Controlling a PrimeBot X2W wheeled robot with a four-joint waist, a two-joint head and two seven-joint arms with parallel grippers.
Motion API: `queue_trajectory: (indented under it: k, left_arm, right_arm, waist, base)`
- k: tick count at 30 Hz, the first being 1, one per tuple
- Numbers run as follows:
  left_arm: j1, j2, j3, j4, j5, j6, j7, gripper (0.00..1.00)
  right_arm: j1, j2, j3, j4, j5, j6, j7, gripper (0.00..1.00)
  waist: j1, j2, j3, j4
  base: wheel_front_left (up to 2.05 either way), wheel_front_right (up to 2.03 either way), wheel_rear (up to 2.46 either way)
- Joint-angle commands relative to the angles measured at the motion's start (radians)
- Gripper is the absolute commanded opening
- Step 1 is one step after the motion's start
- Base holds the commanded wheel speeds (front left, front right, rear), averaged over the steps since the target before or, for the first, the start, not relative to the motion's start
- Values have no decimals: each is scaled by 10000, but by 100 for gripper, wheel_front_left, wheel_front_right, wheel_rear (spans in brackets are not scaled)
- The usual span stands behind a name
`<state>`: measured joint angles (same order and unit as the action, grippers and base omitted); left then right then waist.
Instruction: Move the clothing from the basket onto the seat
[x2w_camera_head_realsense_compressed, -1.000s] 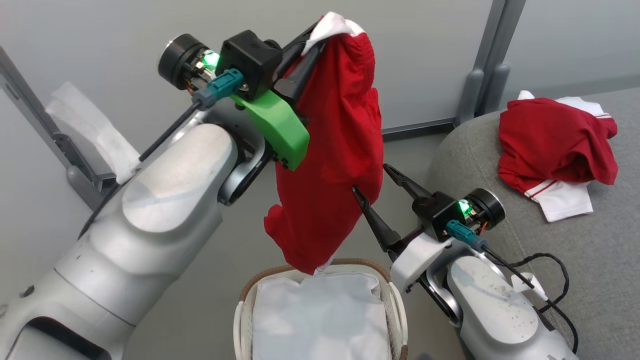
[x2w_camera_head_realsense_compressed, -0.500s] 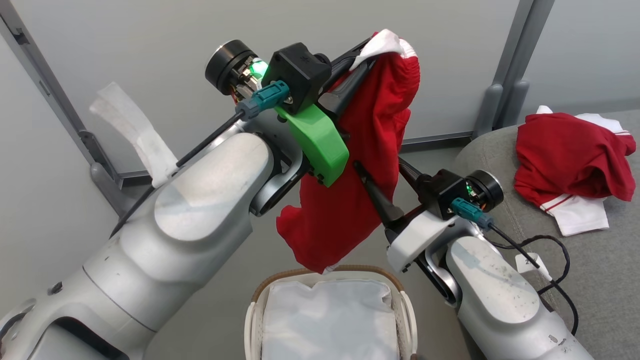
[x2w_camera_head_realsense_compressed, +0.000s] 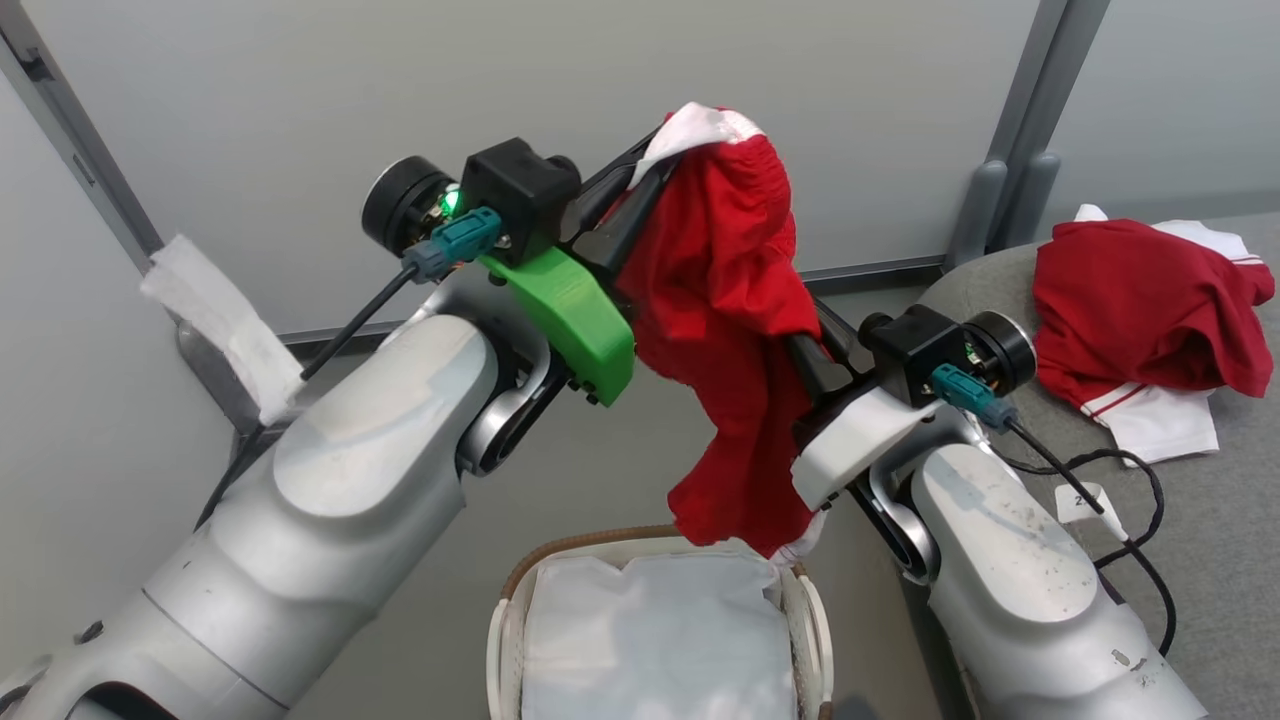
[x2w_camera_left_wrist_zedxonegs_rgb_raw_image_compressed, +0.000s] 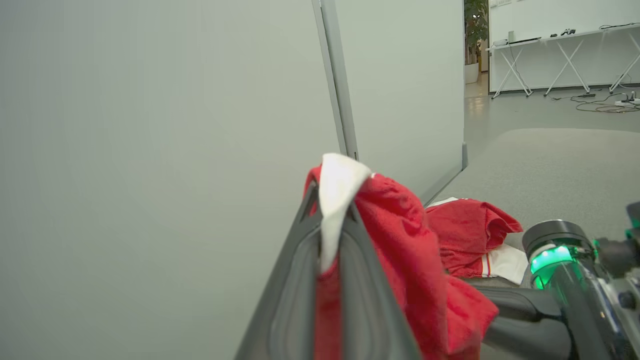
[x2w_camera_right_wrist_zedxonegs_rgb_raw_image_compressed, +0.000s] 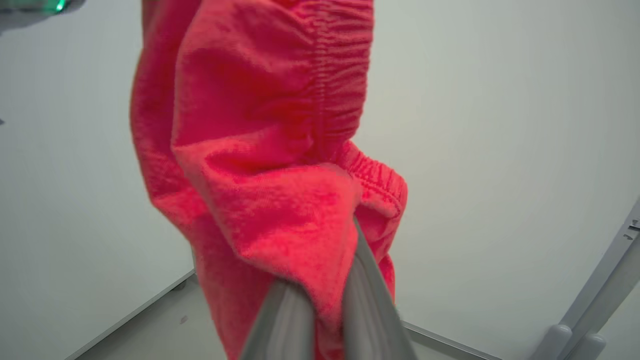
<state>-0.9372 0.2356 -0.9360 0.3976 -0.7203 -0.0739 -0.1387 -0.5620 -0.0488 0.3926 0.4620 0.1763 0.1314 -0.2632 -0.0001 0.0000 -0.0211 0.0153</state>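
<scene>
clothing (x2w_camera_head_realsense_compressed: 720, 290): soft fuzzy red cloth | basket (x2w_camera_head_realsense_compressed: 497, 645): smooth plastic | liner sheet (x2w_camera_head_realsense_compressed: 650, 640): shiny, white | seat (x2w_camera_head_realsense_compressed: 1230, 600): rough grey cloth

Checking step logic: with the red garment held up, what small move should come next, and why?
Probably open the left gripper and leave the garment to the right one: the left gripper and right gripper both pinch the red garment, whose hem hangs over the basket.
</scene>
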Motion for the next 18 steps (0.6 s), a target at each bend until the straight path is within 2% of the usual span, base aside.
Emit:
queue_trajectory:
  k: [1,3,4,11,18]
  left_arm:
    - [285,86,61,80,-83,65,-135,35]
    - [532,161,114,180,-167,105,-302,93]
    - [708,185,145,254,-249,121,-397,100]
    - [1897,90,369,962,-401,237,-1096,100]
    - [3128,-260,912,1432,-187,123,-1265,100]
  right_arm:
    - [35,-34,-149,-12,-79,-14,-24,0]
    - [42,-31,-340,-18,-136,-14,-24,0]
    - [42,-30,-479,-14,-166,-14,-24,0]
    - [131,-33,-1521,-98,-521,-14,-24,0]
    - [212,-30,-2327,-225,-930,-14,-24,0]
  waist:
    - [1,0,32,-46]
    - [1,0,57,-76]
    - [1,0,70,-91]
    - [1,0,135,-142]
    - [1,0,249,-263]
  base:
    - [0,0,0]
    - [0,0,0]
    - [0,0,0]
    - [0,0,0]
    - [0,0,0]
